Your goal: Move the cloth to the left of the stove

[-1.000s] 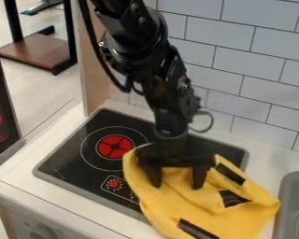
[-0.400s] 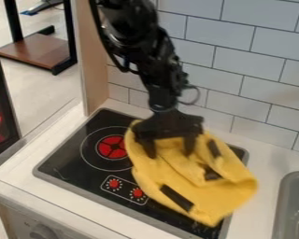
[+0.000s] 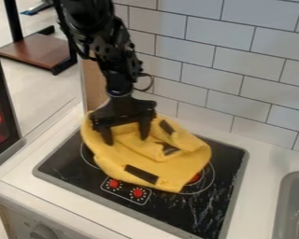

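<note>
Across the middle and left of the stove (image 3: 203, 205), in a rumpled heap: the yellow cloth (image 3: 114, 156), its upper-left part near the rim, not yet clear of the cooktop. Above it, with fingers set wide apart and tips down against the fabric, the gripper (image 3: 125, 140). No telling from this angle about any small pinch of fabric at the tips.

Probably light, soft and limp, so nothing to break and little to lift. Thick enough, by the look of the folds, to bunch rather than slide flat. Likely to glide easily over the smooth black top, but also to slip out from under a loose touch. Best to take hold at the raised fold between the fingers, closing on a good gathered wad rather than a single thin layer. Better to avoid the dark patch (image 3: 141, 174) near the front edge, perhaps stiffer or slicker than the rest. Expect a trailing right side, slow to follow and prone to drag or curl under. Carry or pull gently left, well past the rim, before letting the slack settle on the narrow strip of counter (image 3: 28, 161).
</note>
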### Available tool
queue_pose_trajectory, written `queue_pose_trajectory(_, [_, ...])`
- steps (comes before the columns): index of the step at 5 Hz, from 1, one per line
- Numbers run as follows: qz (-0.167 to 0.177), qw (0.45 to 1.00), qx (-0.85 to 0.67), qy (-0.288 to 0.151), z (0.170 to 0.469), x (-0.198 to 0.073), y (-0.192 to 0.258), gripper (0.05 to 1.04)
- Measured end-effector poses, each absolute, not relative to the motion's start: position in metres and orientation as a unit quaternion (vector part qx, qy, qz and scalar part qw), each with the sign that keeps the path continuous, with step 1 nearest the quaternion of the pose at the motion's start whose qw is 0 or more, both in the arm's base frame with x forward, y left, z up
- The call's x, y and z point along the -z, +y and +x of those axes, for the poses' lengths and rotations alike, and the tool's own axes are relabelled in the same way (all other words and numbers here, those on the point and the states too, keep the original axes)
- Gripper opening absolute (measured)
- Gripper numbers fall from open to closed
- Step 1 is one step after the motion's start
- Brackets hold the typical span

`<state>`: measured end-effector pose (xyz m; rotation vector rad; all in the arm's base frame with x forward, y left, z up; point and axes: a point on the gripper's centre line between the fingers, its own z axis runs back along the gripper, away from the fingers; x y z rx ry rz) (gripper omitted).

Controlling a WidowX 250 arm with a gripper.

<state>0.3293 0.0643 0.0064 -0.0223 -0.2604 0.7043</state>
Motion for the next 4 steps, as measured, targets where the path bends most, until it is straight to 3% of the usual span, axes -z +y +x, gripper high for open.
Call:
queue_pose_trajectory(2, [-0.004, 0.917, -0.383, -0.111, 0.321, -0.007, 0.081, 0.999])
queue_pose_trajectory(4, [-0.031, 0.906, -0.4, -0.135, 0.328, -0.057, 0.076, 0.999])
